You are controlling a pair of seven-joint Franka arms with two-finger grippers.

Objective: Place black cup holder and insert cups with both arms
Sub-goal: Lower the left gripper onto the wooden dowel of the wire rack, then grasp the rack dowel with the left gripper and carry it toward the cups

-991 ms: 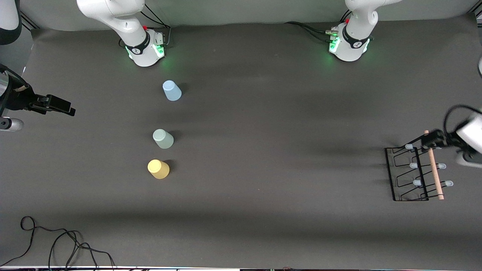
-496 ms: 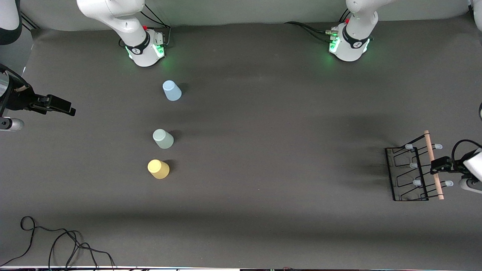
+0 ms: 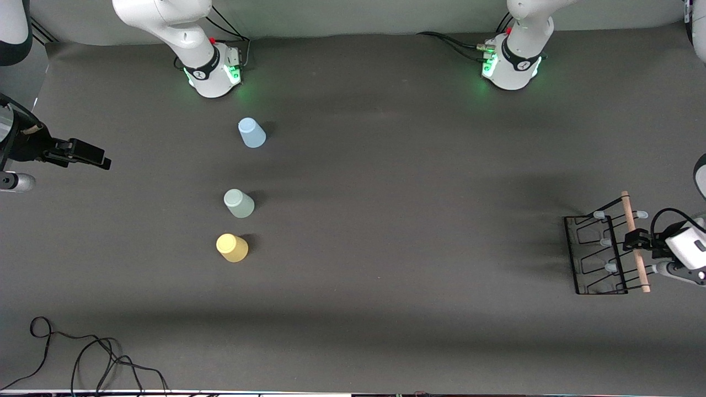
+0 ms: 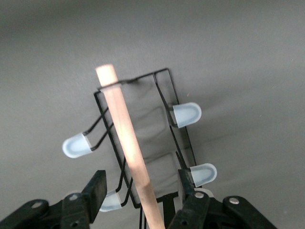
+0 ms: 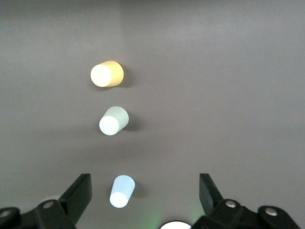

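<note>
The black cup holder (image 3: pixel 598 255) stands on the table toward the left arm's end, its wooden rod handle (image 3: pixel 635 242) on top. My left gripper (image 3: pixel 633 241) is open, one finger on each side of the middle of the rod (image 4: pixel 125 129), with gaps on both sides. The rack's pale-blue pegs (image 4: pixel 187 114) show in the left wrist view around my left gripper (image 4: pixel 141 183). The light blue cup (image 3: pixel 252 133), mint green cup (image 3: pixel 239 203) and yellow cup (image 3: pixel 232 247) stand upside down in a row toward the right arm's end. My right gripper (image 3: pixel 94 157) waits open and empty, up in the air.
The right wrist view looks down on the yellow cup (image 5: pixel 106 74), mint cup (image 5: pixel 113 120) and blue cup (image 5: pixel 122 191), with my right gripper (image 5: pixel 144 186) open above them. A black cable (image 3: pixel 83 353) lies at the near corner. The arm bases (image 3: pixel 212 71) stand along the farthest edge.
My left gripper moved from the farther end of the rod handle to its middle and now straddles it. The right arm, cups and rack have not moved.
</note>
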